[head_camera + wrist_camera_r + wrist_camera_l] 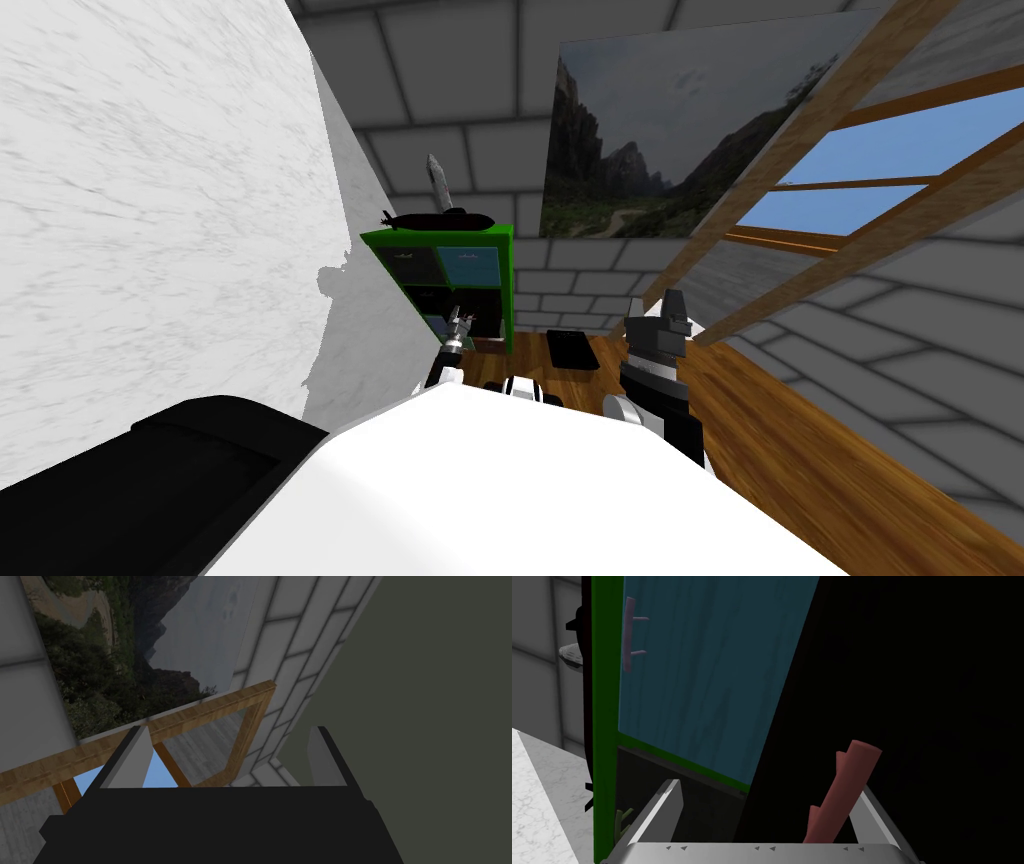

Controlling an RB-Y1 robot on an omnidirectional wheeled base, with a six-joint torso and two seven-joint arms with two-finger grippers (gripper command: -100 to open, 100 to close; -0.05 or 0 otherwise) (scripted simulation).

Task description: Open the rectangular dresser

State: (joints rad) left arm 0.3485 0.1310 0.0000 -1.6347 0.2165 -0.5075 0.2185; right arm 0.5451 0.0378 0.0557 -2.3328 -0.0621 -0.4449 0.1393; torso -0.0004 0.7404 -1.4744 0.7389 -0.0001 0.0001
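The dresser (440, 280) is a green-framed cabinet with blue and dark fronts, standing against the back wall beside a white wall. My left gripper (460, 325) is at its lower part. In the left wrist view, the green frame (604, 726) borders a blue front (702, 676) with a pale pink handle (629, 633). A dark front (902, 701) overlaps the blue one and carries a reddish handle (842, 796). That handle lies between the fingers of my left gripper (769, 811), close to one finger (872, 811), and the jaws stand open around it. My right gripper (660, 322) is raised to the dresser's right, open and empty (225, 761).
A black submarine-shaped model (438, 219) and a grey upright piece (438, 182) sit on the dresser top. A flat black object (572, 348) lies on the wooden floor (800, 440) in front. The white wall (150, 250) runs close on the left, with black furniture (150, 480) below it.
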